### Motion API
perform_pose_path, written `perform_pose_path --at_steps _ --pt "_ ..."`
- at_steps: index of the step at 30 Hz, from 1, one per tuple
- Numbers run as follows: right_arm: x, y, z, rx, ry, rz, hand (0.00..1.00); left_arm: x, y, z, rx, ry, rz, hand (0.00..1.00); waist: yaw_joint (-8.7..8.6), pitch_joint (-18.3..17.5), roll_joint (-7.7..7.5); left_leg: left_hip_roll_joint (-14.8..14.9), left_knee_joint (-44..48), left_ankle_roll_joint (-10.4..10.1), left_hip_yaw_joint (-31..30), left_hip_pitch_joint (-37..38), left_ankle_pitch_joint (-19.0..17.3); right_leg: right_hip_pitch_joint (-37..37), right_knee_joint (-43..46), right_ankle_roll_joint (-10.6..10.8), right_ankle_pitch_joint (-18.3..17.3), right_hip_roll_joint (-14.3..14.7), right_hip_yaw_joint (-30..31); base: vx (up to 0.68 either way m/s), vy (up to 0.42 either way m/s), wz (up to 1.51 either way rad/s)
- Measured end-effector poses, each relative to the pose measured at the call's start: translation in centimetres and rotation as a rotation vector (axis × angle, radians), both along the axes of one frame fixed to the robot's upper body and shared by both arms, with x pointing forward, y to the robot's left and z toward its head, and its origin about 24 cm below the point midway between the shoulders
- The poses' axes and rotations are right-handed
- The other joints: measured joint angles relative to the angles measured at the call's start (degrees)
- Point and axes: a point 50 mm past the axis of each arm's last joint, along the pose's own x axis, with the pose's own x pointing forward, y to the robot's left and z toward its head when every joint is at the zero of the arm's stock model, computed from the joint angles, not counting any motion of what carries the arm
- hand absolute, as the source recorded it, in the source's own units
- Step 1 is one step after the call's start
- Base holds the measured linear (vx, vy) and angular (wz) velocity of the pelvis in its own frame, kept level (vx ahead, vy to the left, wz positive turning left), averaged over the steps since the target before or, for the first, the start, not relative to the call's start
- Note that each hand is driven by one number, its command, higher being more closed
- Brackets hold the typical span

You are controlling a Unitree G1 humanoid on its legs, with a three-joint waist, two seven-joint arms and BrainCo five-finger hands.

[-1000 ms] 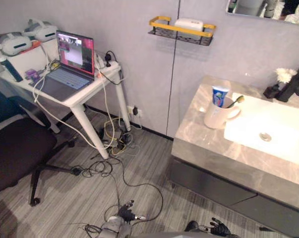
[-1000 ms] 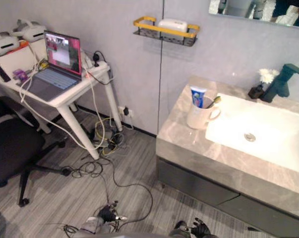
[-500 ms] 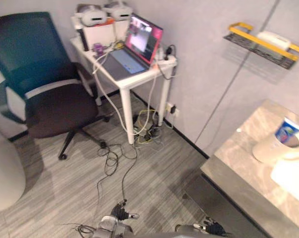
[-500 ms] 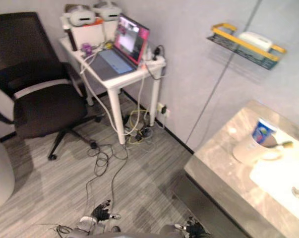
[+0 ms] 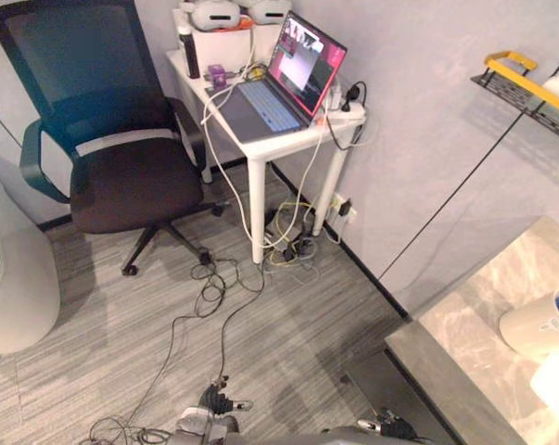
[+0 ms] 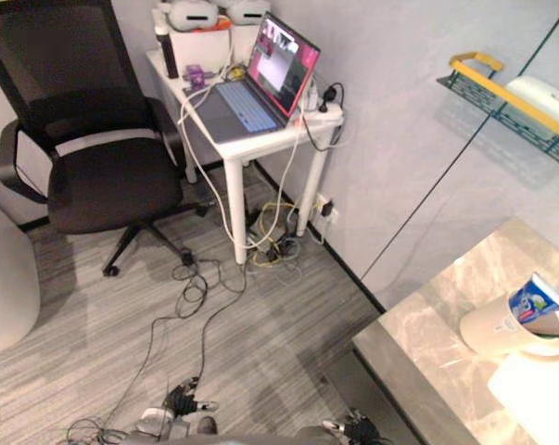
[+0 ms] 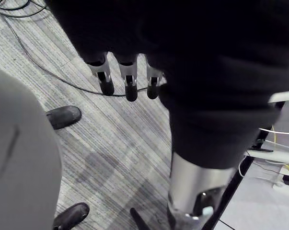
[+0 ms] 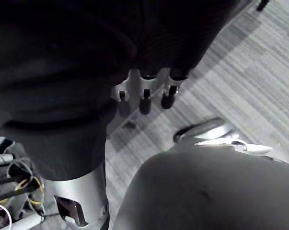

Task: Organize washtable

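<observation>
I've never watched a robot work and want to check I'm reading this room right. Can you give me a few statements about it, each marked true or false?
1. The laptop on the white table is open. True.
2. The left hand holds the cup. False: it hangs open near the floor, holding nothing, and the cup stands on the marble counter.
3. A tube stands in the cup. True.
4. The office chair lies tipped over. False: it stands upright beside the table.
5. The right hand is open and holds nothing. True.
</observation>
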Motion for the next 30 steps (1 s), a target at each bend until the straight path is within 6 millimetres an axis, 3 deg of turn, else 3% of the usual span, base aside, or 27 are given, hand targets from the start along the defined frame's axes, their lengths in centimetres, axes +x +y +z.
perform_pose_path --at_steps 7,13,23,30 --pt "-0.1 0.0 0.0 0.000 0.003 -0.001 0.00 0.0 0.0 0.0 0.005 -0.003 -0.014 0.00 -0.20 0.1 0.14 0.3 -0.6 -0.5 -1.4 -0.1 2.7 1.6 -2.3 0.1 -0.1 -0.2 -1.4 -0.12 -0.043 0.09" --pt "-0.5 -0.2 0.0 -0.006 -0.003 -0.004 0.00 -0.1 -0.3 0.0 0.003 -0.002 -0.031 0.00 -1.33 0.4 1.19 0.1 -0.6 -0.6 -4.3 -1.8 3.5 1.9 -2.7 1.2 -1.2 -0.3 -3.6 -0.20 0.005 0.28" --pt "-0.7 0.6 -0.1 0.011 0.001 -0.008 0.00 0.0 -0.1 0.0 0.009 -0.007 -0.033 0.00 -1.46 0.1 0.22 -2.8 -0.6 -0.6 -7.0 -3.8 3.5 3.8 -5.6 2.4 -1.5 -2.4 -3.5 -0.02 0.027 0.24" --pt "-0.8 0.9 -0.2 0.018 0.003 -0.007 0.00 -0.1 0.0 0.0 0.011 -0.005 -0.032 0.00 -1.59 0.0 0.03 -4.1 -0.6 0.5 -8.0 -3.0 4.7 6.1 -6.1 2.7 -1.3 -3.3 -5.6 0.06 -0.039 0.18"
